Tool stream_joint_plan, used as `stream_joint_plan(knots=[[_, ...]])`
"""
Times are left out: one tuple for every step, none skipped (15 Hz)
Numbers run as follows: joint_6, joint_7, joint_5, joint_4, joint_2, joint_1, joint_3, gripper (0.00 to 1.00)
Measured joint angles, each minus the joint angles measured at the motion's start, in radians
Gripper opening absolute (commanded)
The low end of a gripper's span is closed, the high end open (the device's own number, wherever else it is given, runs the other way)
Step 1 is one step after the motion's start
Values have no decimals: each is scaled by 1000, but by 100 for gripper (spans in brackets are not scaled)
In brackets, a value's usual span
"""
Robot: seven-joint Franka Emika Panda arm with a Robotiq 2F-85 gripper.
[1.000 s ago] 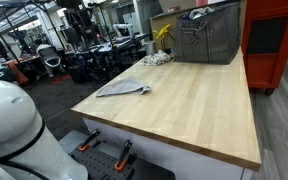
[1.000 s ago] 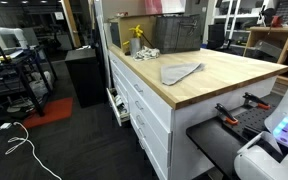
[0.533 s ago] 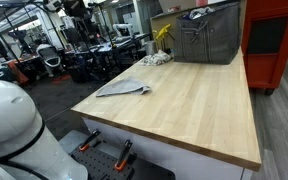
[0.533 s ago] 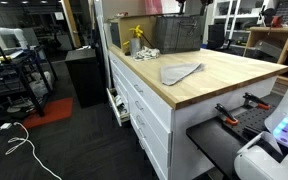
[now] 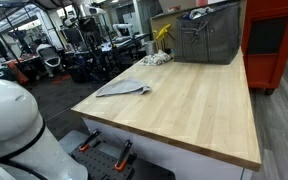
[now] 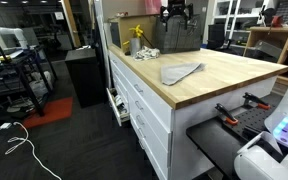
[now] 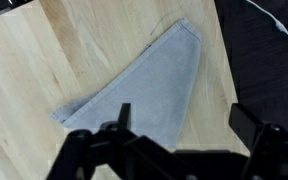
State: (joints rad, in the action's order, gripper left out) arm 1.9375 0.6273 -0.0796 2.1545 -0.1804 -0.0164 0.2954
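One cloth [image 7: 149, 85]: grey and soft, folded flat into a pointy three-corner shape, with a neat seam along its long side.
Where the cloth lies: on the table top [image 7: 39, 60], close to the edge and right under me. It shows in both exterior views too [image 5: 124, 89] [image 6: 181, 72].
My claw [image 7: 184, 130]: wide open and holding nothing. It hangs high over the cloth and does not touch it.
My fingers [image 7: 124, 118]: black and hard, and blurry this close to the camera.
Table top: pale, smooth wood made of long strips side by side, with straight edges.
Drawers [image 6: 144, 110]: white and flat-fronted, under the wood.
Bag [image 5: 209, 40]: a grey fabric tote at the far end. Its sides may be mesh, but it is too small to tell.
Yellow thing [image 5: 163, 33]: thin and bright, just beside the bag.
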Motion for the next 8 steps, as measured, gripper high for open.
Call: stream_joint_plan(knots=[[0,11,4,-12,34,-14,0,100],[-1,23,4,-22,67,-29,-1,100],[-1,34,4,-30,100,-47,-1,100],[-1,47,4,-40,131,-65,-2,100],[-2,57,5,-49,160,-83,-2,100],[-3,71,8,-58,188,-101,-3,100],[-4,87,14,-69,216,-117,-4,100],[-7,103,22,-79,244,-132,-6,100]])
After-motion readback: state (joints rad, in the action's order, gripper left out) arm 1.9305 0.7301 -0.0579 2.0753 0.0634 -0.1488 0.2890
